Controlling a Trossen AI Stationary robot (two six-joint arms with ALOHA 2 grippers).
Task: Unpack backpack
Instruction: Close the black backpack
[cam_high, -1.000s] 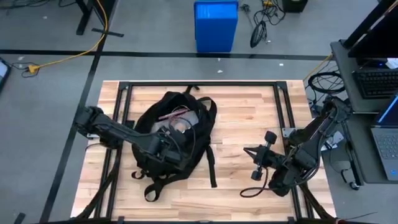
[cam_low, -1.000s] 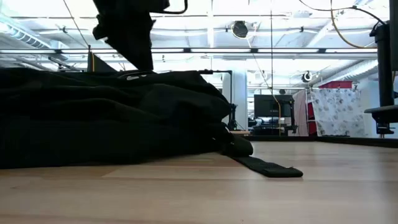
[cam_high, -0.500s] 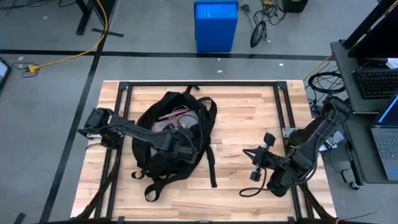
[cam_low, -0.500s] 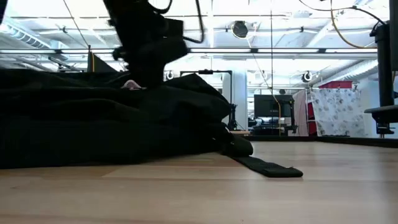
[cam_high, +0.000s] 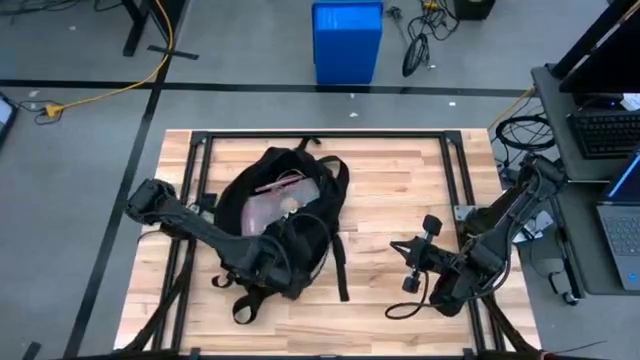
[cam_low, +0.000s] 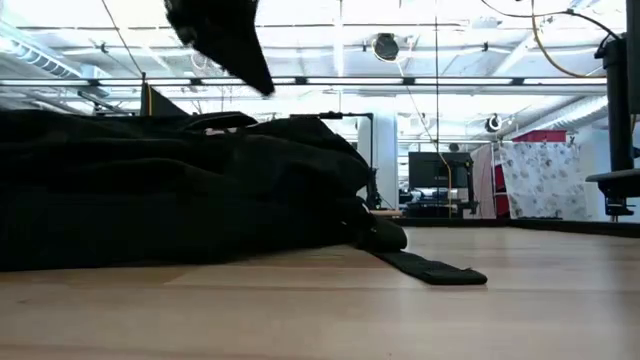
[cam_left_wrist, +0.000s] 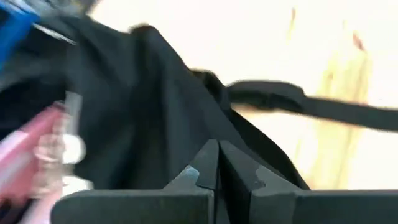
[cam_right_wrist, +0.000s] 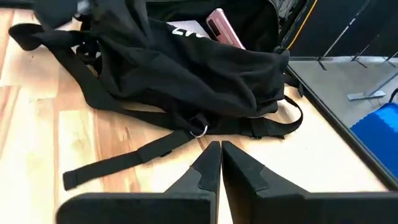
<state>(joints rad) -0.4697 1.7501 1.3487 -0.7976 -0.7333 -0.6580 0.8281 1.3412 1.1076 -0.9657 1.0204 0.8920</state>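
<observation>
Left tool (cam_high: 283, 262) over the near edge of the backpack (cam_high: 285, 215), fingers together, nothing between them in the left wrist view. Right tool (cam_high: 412, 263) low over bare wood at the right of the tabletop (cam_high: 390, 190), fingers together, empty. Backpack lies left of centre, mouth open, a pink item (cam_right_wrist: 222, 27) showing inside; a strap (cam_high: 340, 268) trails toward the near edge.

A blue bin (cam_high: 347, 41) stands on the grey floor beyond the wooden table (cam_high: 400, 190). A laptop (cam_high: 625, 225) and a keyboard (cam_high: 606, 131) sit on a desk at the right, and a yellow cable (cam_high: 120, 85) trails across the floor.
</observation>
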